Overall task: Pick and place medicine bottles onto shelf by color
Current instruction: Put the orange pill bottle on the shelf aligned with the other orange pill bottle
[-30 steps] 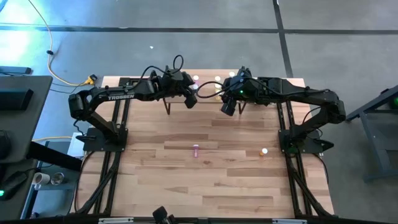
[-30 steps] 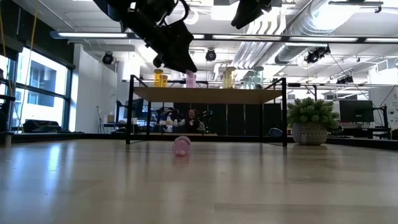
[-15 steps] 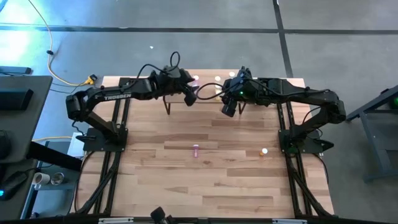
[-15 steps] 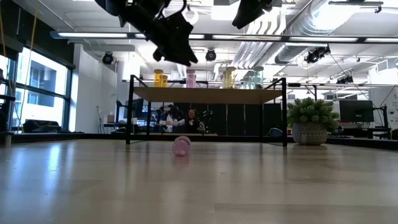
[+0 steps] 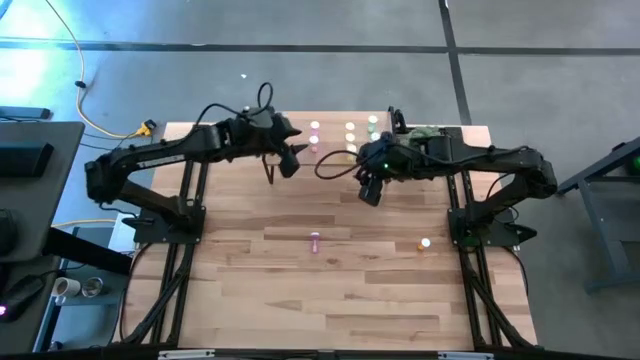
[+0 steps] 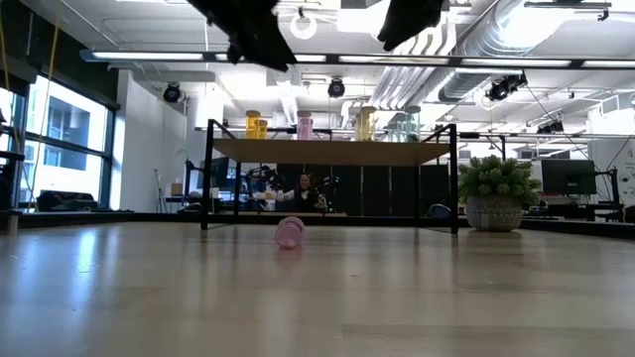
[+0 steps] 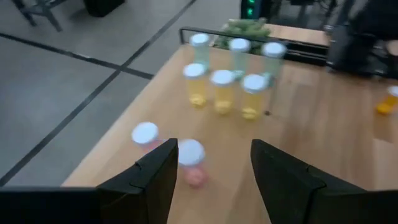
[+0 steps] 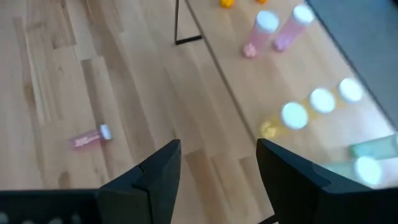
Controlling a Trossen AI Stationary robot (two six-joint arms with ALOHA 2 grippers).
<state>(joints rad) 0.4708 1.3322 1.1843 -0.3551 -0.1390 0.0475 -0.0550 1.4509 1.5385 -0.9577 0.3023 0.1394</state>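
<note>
Wooden table (image 5: 300, 290) under both arms, glass-walled room behind. Left gripper (image 5: 291, 160) above the shelf's left end, fingers apart, nothing held. Shelf (image 6: 332, 151) at the table's far edge, carrying upright medicine bottles (image 7: 222, 93) grouped by colour. Pink bottle (image 5: 316, 240) lying mid-table; orange bottle (image 5: 424, 243) farther right. Right gripper (image 5: 368, 190) just in front of the shelf, fingers apart, empty.

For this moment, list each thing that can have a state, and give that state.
left gripper: open, empty, above the shelf
right gripper: open, empty, raised over the table
pink bottle: lying on its side on the table
orange bottle: on the table, not yet shelved
shelved bottles: upright, grouped by color
</note>
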